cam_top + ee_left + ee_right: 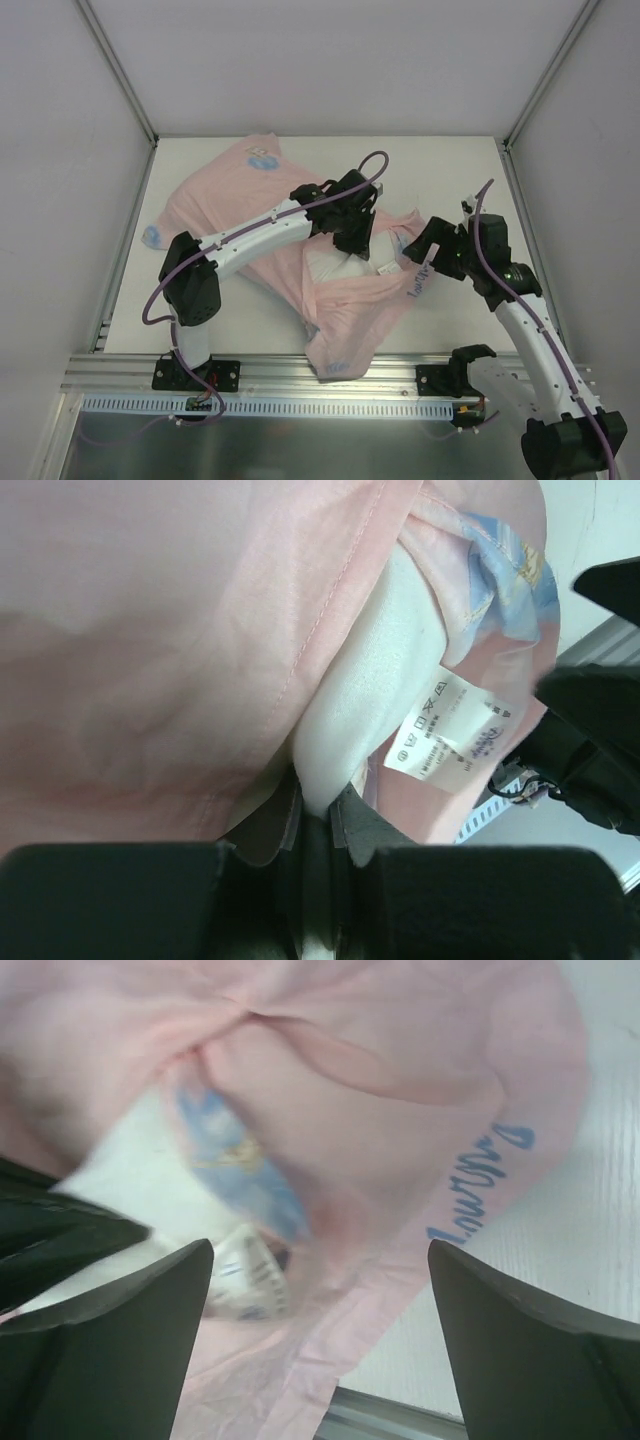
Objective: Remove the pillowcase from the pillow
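From above, the pink pillowcase [215, 205] sprawled from the far-left corner of the desk [450, 170] to its near edge, and the white pillow [345, 268] bulged out mid-desk. In the left wrist view, the left fingers [315, 818] were clenched on the pillow's white edge, beside a care label [445, 730]. In the right wrist view, the right fingers [320, 1252] hung spread wide over pink fabric, grasping nothing.

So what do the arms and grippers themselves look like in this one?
Both the left arm and right arm have white tubular links, bulky black joints and black bases. A purple cable runs along each, looping free near the wrist. The left gripper and right gripper have dark fingers. No markings show.
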`<state>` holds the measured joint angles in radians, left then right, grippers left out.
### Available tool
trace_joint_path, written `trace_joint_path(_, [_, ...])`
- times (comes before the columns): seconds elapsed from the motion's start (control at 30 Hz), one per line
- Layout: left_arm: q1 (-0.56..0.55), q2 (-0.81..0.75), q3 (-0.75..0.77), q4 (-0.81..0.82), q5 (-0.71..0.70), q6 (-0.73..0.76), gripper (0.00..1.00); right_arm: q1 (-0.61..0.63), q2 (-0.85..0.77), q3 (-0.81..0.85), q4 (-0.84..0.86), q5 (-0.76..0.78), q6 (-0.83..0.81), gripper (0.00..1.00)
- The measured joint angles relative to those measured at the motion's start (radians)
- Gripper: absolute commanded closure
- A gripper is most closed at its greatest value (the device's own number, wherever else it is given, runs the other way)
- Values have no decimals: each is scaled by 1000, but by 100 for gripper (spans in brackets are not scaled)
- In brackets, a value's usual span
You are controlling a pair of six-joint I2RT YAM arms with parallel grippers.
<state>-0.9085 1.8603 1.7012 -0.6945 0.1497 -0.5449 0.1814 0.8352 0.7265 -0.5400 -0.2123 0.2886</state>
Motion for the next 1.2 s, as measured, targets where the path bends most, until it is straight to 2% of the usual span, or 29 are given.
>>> trace_joint_path(0.2, [0, 0, -3, 1, 8, -12, 100, 133, 82, 150, -5, 56, -42, 3])
trace_joint_path(0.3, [0, -1, -3, 1, 8, -18, 100, 196, 179, 174, -7, 95, -48, 16])
trace_joint_path(0.33, [0, -2, -3, 1, 8, -18, 100, 209, 214, 176, -8, 110, -51, 23])
trace_joint_path(0.37, [0, -5, -4, 1, 8, -18, 100, 217, 246, 176, -11, 135, -54, 40])
trace_joint_path(0.4, [0, -9, -5, 1, 10, -18, 100, 216, 272, 176, -16, 161, -59, 52])
trace_joint_path(0.43, [0, -15, -9, 3, 10, -18, 100, 208, 292, 175, -20, 182, -58, 76])
trace_joint_path(0.5, [0, -35, -22, 3, 12, -18, 100, 160, 306, 156, -13, 201, -53, 95])
trace_joint_path(0.53, [0, -47, -30, 4, 13, -19, 100, 131, 303, 143, -6, 202, -42, 99])
trace_joint_path(0.63, [0, -98, -60, 26, 13, -30, 100, 56, 301, 100, 13, 179, -27, 99])
trace_joint_path(0.97, [0, -292, -175, 69, -11, -47, 100, -17, 306, 79, 80, 8, 30, 99])
trace_joint_path(1.2, [2, -329, -157, 49, -56, -48, 100, -42, 328, -79, 342, -182, 129, 99])
